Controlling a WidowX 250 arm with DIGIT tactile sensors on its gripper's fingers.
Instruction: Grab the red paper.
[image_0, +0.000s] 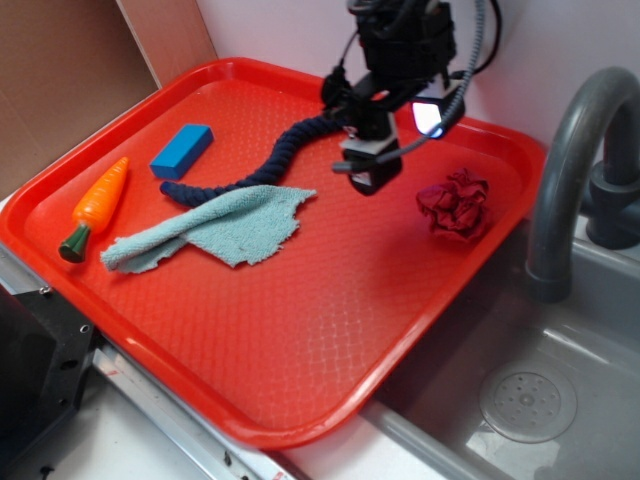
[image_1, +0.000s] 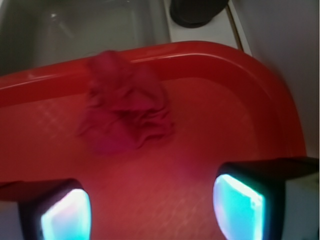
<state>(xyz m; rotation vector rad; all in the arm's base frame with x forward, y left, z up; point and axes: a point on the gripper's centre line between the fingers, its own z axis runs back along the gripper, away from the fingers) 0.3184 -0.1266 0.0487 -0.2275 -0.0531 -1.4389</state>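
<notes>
The tool (image_0: 372, 170) hangs unclenched beside the red paper (image_0: 455, 205), near the blue rope (image_0: 270, 165) and cloth (image_0: 215, 228).

No words, numbers, labels or signs are showing anywhere in these pictures. Nothing here can be read.
</notes>
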